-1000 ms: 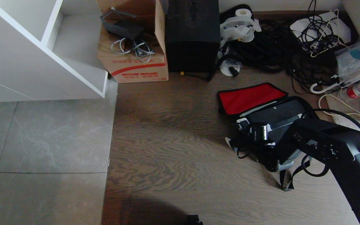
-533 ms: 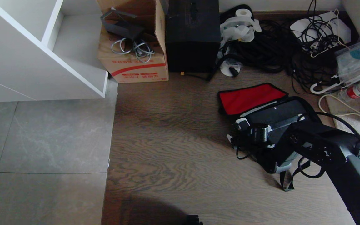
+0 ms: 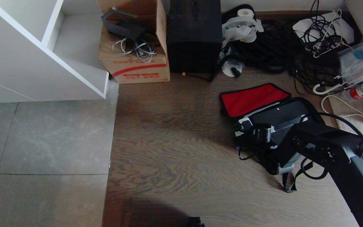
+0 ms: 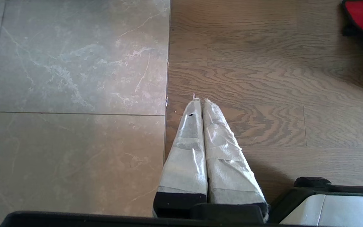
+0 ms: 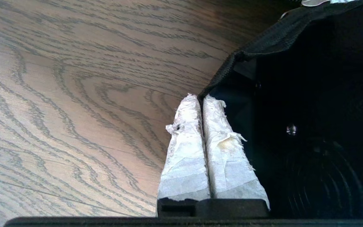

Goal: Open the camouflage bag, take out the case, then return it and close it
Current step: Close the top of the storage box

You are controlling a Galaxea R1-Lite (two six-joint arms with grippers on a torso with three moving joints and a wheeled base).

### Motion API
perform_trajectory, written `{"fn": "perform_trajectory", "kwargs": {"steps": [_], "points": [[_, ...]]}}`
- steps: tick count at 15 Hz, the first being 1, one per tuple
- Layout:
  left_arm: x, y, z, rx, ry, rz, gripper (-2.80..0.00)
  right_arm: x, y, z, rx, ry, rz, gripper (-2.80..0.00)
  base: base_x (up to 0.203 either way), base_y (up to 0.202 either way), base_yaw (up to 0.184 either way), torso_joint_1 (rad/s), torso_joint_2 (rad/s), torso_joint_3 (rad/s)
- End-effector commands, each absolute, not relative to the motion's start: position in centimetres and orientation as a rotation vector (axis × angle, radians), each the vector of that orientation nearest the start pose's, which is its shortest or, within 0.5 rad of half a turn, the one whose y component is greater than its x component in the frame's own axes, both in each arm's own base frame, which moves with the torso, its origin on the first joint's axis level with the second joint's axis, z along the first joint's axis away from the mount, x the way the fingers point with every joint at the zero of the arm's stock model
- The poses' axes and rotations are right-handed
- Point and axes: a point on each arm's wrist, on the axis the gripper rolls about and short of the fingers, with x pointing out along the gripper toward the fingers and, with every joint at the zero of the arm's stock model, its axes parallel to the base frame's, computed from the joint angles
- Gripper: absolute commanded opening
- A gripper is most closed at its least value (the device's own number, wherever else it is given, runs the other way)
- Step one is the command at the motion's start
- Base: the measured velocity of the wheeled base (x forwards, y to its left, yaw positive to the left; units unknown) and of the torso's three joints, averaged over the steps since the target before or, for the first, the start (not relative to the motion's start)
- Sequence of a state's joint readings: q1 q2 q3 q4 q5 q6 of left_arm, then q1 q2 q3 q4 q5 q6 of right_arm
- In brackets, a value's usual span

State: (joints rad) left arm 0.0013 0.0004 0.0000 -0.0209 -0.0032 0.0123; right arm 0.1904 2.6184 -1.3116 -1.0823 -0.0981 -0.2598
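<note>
Pressed together at their taped tips, the right gripper [image 5: 202, 98] has its fingers [image 5: 187, 151] closed, and a black webbing strap [image 5: 263, 41] runs right up to the tips; whether the strap is actually pinched between them cannot be told. In the right wrist view the wooden floor [image 5: 74, 94] lies on one side of the fingers and a dark black mass, too dim to separate into bag wall or case, fills the other side.

From the head view, the right arm [image 3: 336, 151] reaches in from the lower right and ends over the near left end of the camouflage bag [image 3: 276, 157], which sits on the wood floor. Its lid is thrown back on the far side, red lining [image 3: 252, 98] facing up. Inside the open bag lies the case [image 3: 279, 116], flat and black, just beyond the gripper's wrist and partly covered by it. Loose straps trail from the bag's near side toward the robot.

The left gripper [image 4: 199, 100] hangs parked with its fingers shut on nothing, over the seam between wood and grey tile [image 4: 74, 78], well to the left of the bag.

Farther back from the bag stand a red-striped cardboard box [image 3: 135, 67] and a tall black box [image 3: 194, 34], with a tangle of black cables [image 3: 273, 47] to their right.
</note>
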Motion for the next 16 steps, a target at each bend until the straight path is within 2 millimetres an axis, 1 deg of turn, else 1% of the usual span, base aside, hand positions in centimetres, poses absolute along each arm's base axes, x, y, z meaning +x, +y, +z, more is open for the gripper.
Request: {"fn": "perform_trajectory", "kwargs": {"steps": [1, 4, 8, 9, 11, 13, 16], "points": [[-2.2, 0.0, 7.5, 0.012, -0.014, -0.001, -2.80, 46.7, 8.9, -1.1, -0.289, 0.195, 0.123, -2.80, 0.000, 0.000, 0.000, 0.000, 0.00, 0.000], [-2.2, 0.0, 7.5, 0.012, -0.014, -0.001, -2.80, 45.8, 8.6, 1.7, -0.284, 0.180, 0.125, -2.80, 0.000, 0.000, 0.000, 0.000, 0.00, 0.000], [-2.2, 0.0, 7.5, 0.012, -0.012, -0.001, -2.80, 43.0, 8.2, 4.7, -0.280, 0.224, 0.141, -2.80, 0.000, 0.000, 0.000, 0.000, 0.00, 0.000], [-2.2, 0.0, 7.5, 0.012, -0.012, 0.000, -2.80, 42.3, 8.0, 5.0, -0.277, 0.242, 0.146, -2.80, 0.000, 0.000, 0.000, 0.000, 0.00, 0.000], [-2.2, 0.0, 7.5, 0.012, -0.012, 0.000, -2.80, 41.3, 7.9, 5.3, -0.268, 0.261, 0.151, -2.80, 0.000, 0.000, 0.000, 0.000, 0.00, 0.000], [-2.2, 0.0, 7.5, 0.012, -0.012, -0.001, -2.80, 40.9, 8.3, 3.9, -0.273, 0.306, 0.171, -2.80, 0.000, 0.000, 0.000, 0.000, 0.00, 0.000], [-2.2, 0.0, 7.5, 0.011, -0.014, -0.001, -2.80, 41.4, 8.8, 2.4, -0.269, 0.331, 0.188, -2.80, 0.000, 0.000, 0.000, 0.000, 0.00, 0.000]]}}
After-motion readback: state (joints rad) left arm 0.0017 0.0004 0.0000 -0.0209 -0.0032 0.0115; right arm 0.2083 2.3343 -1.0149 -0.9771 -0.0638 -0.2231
